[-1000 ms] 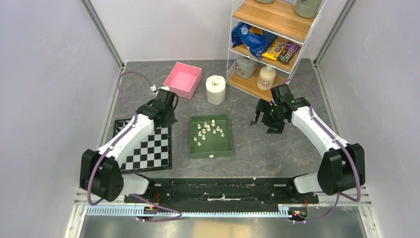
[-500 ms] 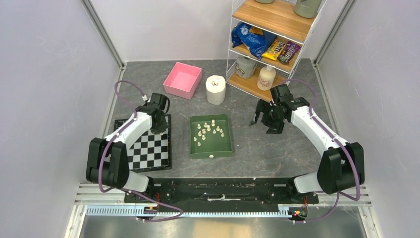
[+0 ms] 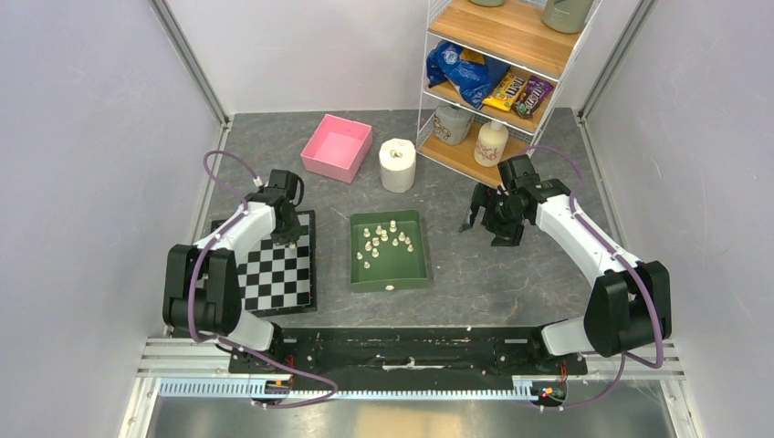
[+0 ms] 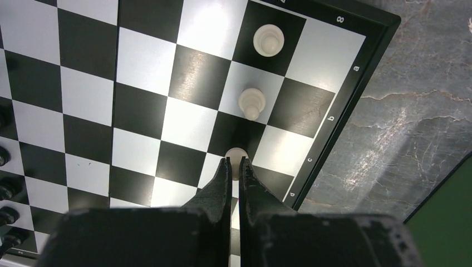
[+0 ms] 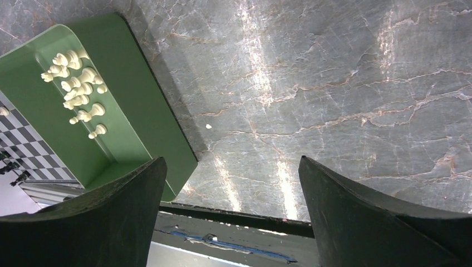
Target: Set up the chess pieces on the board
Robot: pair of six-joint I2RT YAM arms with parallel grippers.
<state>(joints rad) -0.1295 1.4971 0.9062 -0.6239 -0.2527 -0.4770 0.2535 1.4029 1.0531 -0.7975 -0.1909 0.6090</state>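
The checkered board (image 3: 274, 278) lies at the left. My left gripper (image 3: 288, 234) hovers over its far right corner. In the left wrist view that gripper (image 4: 235, 162) is shut on a cream chess piece (image 4: 236, 153), above a black square by the board's (image 4: 139, 83) lettered edge. Two more cream pieces (image 4: 268, 41) (image 4: 251, 103) stand in the same file beyond it. Several loose chess pieces (image 3: 383, 239) (image 5: 78, 83) lie in the green tray (image 3: 415, 274). My right gripper (image 3: 488, 224) (image 5: 231, 167) hangs open over bare table, right of the tray (image 5: 150, 122).
A pink box (image 3: 338, 146) and a white paper roll (image 3: 398, 164) stand behind the tray. A wire shelf (image 3: 497, 73) with snacks and bottles fills the back right. Dark pieces (image 4: 4, 158) line the board's left side in the left wrist view. The tray's corner (image 4: 448, 214) lies close beside the board.
My left arm has swung left and nearer, bringing its shut gripper from the board's far right edge down over the corner squares. The right arm has not moved.
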